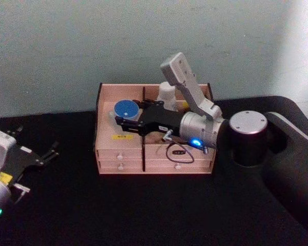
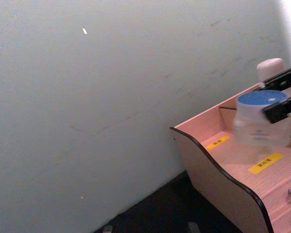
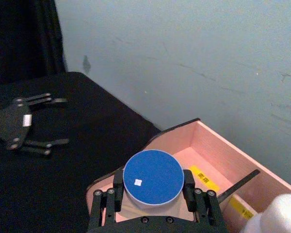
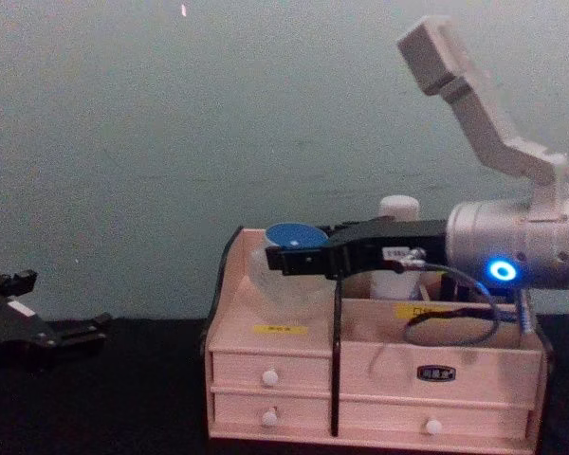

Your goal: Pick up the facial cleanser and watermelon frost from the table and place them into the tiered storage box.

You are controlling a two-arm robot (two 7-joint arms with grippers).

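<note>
My right gripper [image 1: 127, 116] is shut on a clear round jar with a blue lid [image 1: 126, 109], which I take for the watermelon frost. It holds the jar upright over the left half of the tiered storage box [image 1: 154, 154]. In the right wrist view the lid [image 3: 153, 177] sits between the black fingers [image 3: 106, 204]. The chest view puts the jar [image 4: 289, 261] low in the left compartment; whether it rests on the floor is unclear. A white capped bottle [image 1: 167, 93], seemingly the facial cleanser, stands in the back right compartment. My left gripper [image 1: 52, 152] is held open above the table at the left.
The box [image 4: 266, 351] stands on a black table against a pale wall, its white-knobbed drawers facing me. A dark divider [image 4: 336, 351] splits left from right. Black tabletop [image 1: 143, 210] stretches in front of the box and between it and the left gripper [image 3: 63, 121].
</note>
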